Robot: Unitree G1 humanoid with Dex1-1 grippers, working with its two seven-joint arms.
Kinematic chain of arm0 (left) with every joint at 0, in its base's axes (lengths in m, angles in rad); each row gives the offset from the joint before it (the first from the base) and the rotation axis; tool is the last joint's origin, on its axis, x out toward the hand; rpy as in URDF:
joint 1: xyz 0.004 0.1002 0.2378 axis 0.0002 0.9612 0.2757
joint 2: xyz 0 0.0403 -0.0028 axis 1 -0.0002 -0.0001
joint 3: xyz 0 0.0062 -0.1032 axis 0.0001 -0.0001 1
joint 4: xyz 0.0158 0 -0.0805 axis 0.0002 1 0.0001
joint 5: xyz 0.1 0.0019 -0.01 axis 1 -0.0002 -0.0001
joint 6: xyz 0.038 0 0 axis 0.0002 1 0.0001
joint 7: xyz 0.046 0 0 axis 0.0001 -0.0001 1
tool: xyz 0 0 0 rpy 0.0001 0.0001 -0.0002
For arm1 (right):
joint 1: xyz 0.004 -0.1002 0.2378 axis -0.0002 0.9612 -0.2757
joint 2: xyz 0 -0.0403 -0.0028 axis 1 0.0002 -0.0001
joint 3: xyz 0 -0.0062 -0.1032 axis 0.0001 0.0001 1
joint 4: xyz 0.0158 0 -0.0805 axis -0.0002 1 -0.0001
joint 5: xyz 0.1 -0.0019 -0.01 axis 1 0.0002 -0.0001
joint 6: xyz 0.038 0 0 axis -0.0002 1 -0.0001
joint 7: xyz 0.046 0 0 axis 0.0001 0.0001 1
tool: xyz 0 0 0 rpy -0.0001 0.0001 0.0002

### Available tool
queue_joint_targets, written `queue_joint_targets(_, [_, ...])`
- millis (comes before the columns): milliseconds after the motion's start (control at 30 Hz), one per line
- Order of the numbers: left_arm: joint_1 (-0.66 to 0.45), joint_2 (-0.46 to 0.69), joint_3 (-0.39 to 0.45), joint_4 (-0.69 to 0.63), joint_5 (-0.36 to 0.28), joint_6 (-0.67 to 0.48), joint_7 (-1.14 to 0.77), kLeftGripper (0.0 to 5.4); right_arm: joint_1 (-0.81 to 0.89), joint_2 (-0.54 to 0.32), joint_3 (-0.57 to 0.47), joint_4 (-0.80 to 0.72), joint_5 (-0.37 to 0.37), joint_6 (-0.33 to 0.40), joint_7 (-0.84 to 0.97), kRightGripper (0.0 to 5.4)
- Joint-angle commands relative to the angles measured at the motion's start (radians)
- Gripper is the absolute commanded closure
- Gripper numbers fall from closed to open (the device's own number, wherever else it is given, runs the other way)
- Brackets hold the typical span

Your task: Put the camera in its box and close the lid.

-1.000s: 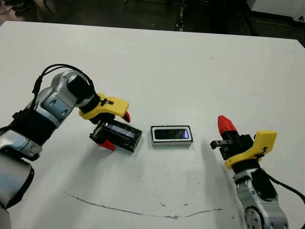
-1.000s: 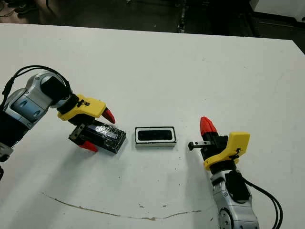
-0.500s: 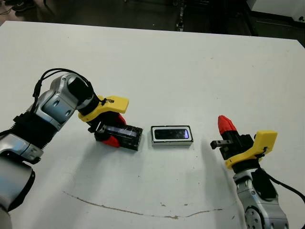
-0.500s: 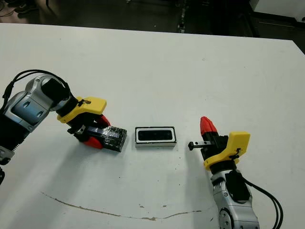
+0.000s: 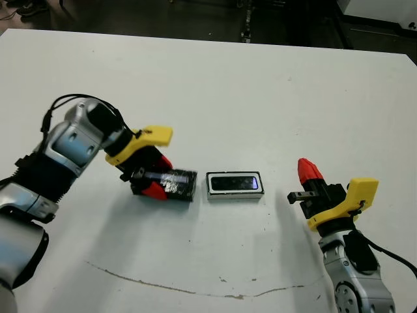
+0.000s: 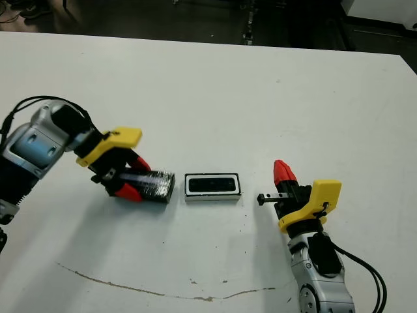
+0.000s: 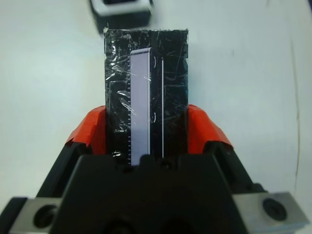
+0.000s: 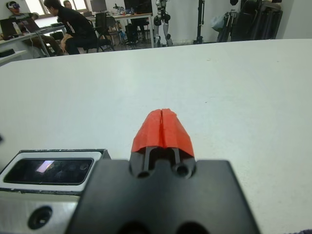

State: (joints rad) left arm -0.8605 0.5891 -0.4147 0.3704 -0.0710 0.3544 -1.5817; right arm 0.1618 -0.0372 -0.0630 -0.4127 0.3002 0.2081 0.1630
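Resting near the middle of the white desk (image 5: 215, 85): box (image 5: 235, 186), white-lined, with the camera (image 5: 234, 182) lying flat inside it, glossy face up. Lid (image 5: 171, 183): black, pale strip along its middle, tilted, just left of the box with a small gap between them. Left claw (image 5: 154, 176): clamped on the lid, one red finger against each long side. Right claw (image 5: 308, 171): red fingers pressed together, holding nothing, well to the right of the box.
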Motion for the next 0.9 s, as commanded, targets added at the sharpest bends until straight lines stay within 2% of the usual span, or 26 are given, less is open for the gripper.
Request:
queue_joint_targets(33, [-0.006, -0.002, 0.06, -0.005, -0.044, 0.055, 0.027, 2.24, 0.003, -0.014, -0.007, 0.007, 0.001, 0.008, 0.001, 5.4])
queue_joint_targets(433, [0.119, -0.026, 0.145, -0.158, -0.126, 0.197, 0.229, 2.24, 0.001, -0.008, -0.001, 0.01, -0.003, 0.007, -0.006, 5.4])
queue_joint_targets(567, [0.178, -0.048, 0.161, -0.279, -0.142, 0.32, 0.355, 2.24, 0.0, -0.011, 0.0, 0.011, -0.003, 0.007, -0.003, 5.4])
queue_joint_targets(733, [0.233, -0.071, 0.149, -0.372, -0.151, 0.427, 0.476, 2.24, -0.002, -0.011, 0.0, 0.012, -0.001, 0.004, 0.0, 5.4])
queue_joint_targets(900, [0.254, -0.083, 0.126, -0.397, -0.16, 0.483, 0.538, 2.24, -0.004, -0.014, 0.001, 0.006, -0.007, 0.012, -0.006, 5.4])
